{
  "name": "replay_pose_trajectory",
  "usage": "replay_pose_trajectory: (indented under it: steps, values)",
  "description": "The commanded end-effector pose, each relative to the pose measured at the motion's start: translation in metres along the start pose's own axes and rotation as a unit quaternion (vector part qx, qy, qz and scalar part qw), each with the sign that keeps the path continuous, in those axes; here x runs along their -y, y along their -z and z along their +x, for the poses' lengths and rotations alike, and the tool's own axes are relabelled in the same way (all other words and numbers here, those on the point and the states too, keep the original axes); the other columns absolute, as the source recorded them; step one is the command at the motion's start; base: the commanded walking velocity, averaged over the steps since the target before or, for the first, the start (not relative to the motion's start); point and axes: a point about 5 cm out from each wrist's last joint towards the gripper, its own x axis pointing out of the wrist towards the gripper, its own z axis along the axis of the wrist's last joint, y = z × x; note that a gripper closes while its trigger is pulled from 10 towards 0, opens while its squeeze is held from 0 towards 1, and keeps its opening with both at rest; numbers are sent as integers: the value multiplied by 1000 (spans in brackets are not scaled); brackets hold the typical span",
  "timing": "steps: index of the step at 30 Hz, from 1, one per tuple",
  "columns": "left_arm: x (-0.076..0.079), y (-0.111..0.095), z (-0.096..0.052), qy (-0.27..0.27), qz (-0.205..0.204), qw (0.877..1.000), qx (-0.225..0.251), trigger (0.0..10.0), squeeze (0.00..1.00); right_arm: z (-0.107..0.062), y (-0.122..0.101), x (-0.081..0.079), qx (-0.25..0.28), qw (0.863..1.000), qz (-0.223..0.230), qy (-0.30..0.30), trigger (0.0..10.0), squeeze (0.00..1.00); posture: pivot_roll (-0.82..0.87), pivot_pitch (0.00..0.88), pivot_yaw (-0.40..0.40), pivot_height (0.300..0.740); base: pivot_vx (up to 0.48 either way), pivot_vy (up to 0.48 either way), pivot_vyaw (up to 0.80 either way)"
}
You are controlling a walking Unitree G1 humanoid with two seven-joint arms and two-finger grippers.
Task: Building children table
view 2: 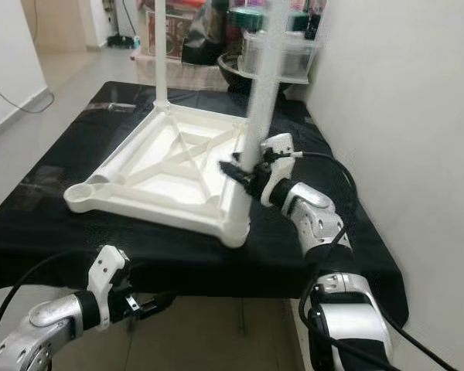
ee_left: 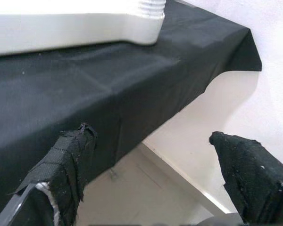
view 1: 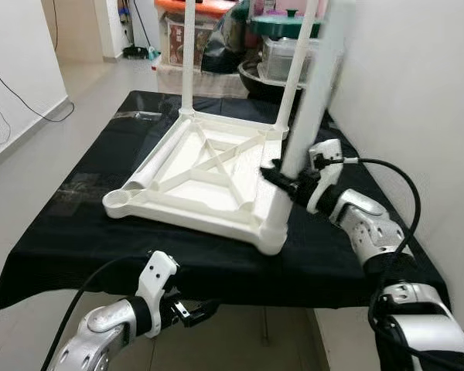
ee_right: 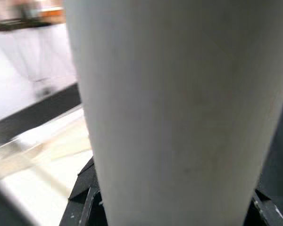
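Two silver arms with white wrist brackets; black cables loop along both; left gripper (view 1: 205, 311) and right gripper (view 1: 272, 176) have black fingers, cloth-tape wrapped, frayed.

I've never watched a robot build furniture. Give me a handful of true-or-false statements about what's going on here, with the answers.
1. The white tabletop lies upside down on the black cloth. True.
2. The right gripper is closed around the upright leg at the near corner. True.
3. All four corners have a leg standing in them. False: the left corner socket is empty, and a loose leg lies flat on the tabletop.
4. The left gripper is holding that loose leg. False: it hangs open below the table edge, holding nothing.
5. A white wall runs along the robot's right. True.
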Motion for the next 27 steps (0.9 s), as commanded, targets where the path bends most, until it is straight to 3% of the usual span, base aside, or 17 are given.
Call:
replay_pose_trajectory:
  steps: [1,2,3,4,6,8,9,10,11,12,14,18,19,21,22,23,27]
  values:
    - [2,3,0,3,5,1000,-7,10000,0,-14,26,17,-49,987,20,149,0,0,81,0,-116,740,0,0,0]
    - [2,3,0,3,5,1000,-7,10000,0,-14,26,17,-49,987,20,149,0,0,81,0,-116,740,0,0,0]
    - [3,3,0,3,3,1000,-7,10000,0,-28,42,14,-65,957,30,281,0,0,79,0,-120,740,0,0,0]
    - [3,3,1,3,3,1000,-7,10000,0,-31,46,3,-66,948,38,310,0,0,84,0,-114,740,0,0,0]
    - [3,3,1,3,3,1000,-7,10000,0,-31,46,3,-66,948,38,310,0,0,84,0,-114,740,0,0,0]
    - [4,2,2,3,3,1000,-6,10000,0,-27,49,-19,-64,951,59,296,0,0,81,0,-105,740,0,0,0]
    - [4,2,2,3,3,1000,-6,10000,0,-27,49,-19,-64,951,59,296,0,0,81,0,-105,740,0,0,0]
    - [4,2,3,5,3,1000,-6,10000,0,-21,49,-33,-69,960,57,265,10000,0,81,0,-104,740,0,0,0]
    - [4,1,3,6,3,1000,-6,10000,0,-14,44,-46,-58,973,57,218,10000,0,83,0,-106,740,0,0,0]
    - [3,1,4,6,4,1000,-6,10000,0,-9,40,-54,-39,979,65,187,10000,1000,84,0,-109,740,0,0,0]
    - [0,-1,3,2,5,1000,-4,10000,0,-4,24,-54,1,986,55,156,10000,1000,84,0,-109,740,0,0,0]
    - [-2,-2,2,-3,5,1000,-2,10000,0,-1,12,-50,11,990,47,134,10000,1000,87,0,-117,740,0,0,0]
    - [-2,-2,1,-5,4,1000,-2,10000,0,1,2,-46,22,995,60,82,10000,0,80,0,-115,740,0,0,0]
    - [-2,-2,1,-6,3,1000,-1,10000,0,2,-7,-44,32,996,69,45,10000,0,80,0,-115,740,0,0,0]
    - [0,0,1,-4,1,1000,-2,10000,0,-5,-14,-42,43,996,69,-21,10000,0,75,0,-111,740,0,0,0]
    - [3,1,3,1,0,1000,-2,10000,0,-19,-22,-37,62,989,44,-129,10000,0,78,0,-113,740,0,0,0]
    - [3,1,3,2,0,1000,-3,10000,0,-24,-23,-36,65,985,33,-157,10000,0,79,0,-114,740,0,0,0]
